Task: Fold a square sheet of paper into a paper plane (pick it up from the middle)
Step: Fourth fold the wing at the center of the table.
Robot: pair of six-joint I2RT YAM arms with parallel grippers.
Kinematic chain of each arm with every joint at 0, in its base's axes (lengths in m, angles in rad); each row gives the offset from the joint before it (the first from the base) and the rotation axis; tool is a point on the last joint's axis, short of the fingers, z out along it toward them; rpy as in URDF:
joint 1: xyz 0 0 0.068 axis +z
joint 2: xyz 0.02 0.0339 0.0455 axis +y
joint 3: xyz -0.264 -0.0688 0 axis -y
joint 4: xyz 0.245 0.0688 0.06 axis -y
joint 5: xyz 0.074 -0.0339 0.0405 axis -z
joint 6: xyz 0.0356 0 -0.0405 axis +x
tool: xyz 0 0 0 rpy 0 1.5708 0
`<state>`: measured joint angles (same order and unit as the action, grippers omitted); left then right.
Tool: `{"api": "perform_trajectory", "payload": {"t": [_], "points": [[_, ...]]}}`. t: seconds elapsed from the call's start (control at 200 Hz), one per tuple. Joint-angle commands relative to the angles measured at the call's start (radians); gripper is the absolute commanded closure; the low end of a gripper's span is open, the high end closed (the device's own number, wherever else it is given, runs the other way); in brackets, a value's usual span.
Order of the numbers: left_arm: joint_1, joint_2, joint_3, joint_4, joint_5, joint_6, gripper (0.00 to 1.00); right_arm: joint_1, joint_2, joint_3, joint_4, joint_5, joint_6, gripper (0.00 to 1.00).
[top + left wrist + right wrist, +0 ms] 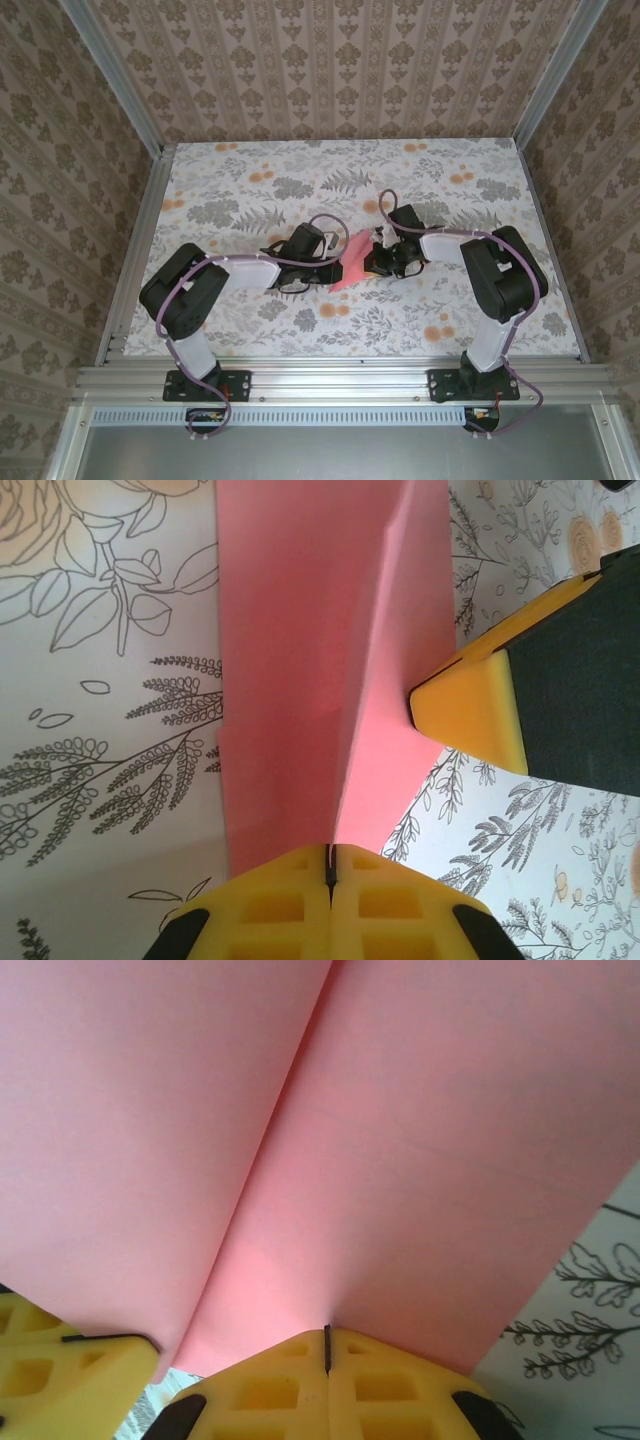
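The square sheet of paper (352, 265) is salmon pink and folded narrow, and it stands up off the table between my two grippers. In the left wrist view the paper (300, 630) shows a raised centre crease. My left gripper (330, 865) is shut on its near edge at that crease. My right gripper (327, 1345) is shut on the paper (400, 1160) from the opposite side. From above, the left gripper (333, 272) and right gripper (372, 262) face each other across it. Whether it has a paper plane's pointed nose is hidden.
The table (250, 330) is covered in a grey leaf and orange flower print. Patterned walls and aluminium rails (140, 230) close it in on three sides. One right fingertip (470, 700) presses against the paper's side, and a left fingertip (60, 1370) sits low left in the right wrist view.
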<state>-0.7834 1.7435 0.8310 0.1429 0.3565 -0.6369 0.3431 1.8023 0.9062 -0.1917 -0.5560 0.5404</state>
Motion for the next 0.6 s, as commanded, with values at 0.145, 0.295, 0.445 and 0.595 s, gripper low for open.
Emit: {"api": "perform_trajectory", "payload": {"t": [0.145,0.295,0.445,0.595], "points": [[0.021,0.008,-0.004,0.021,0.058,-0.017,0.96,0.004,0.044,0.042,-0.117,0.032,-0.103,0.93],[0.028,0.020,0.010,0.005,0.082,0.003,0.95,0.004,0.054,0.060,-0.127,0.021,-0.117,0.93],[0.036,0.041,0.021,-0.002,0.103,0.013,0.95,0.004,0.065,0.080,-0.147,0.020,-0.139,0.93],[0.047,0.057,0.036,-0.007,0.131,0.025,0.96,0.002,0.070,0.100,-0.161,0.016,-0.159,0.93]]}}
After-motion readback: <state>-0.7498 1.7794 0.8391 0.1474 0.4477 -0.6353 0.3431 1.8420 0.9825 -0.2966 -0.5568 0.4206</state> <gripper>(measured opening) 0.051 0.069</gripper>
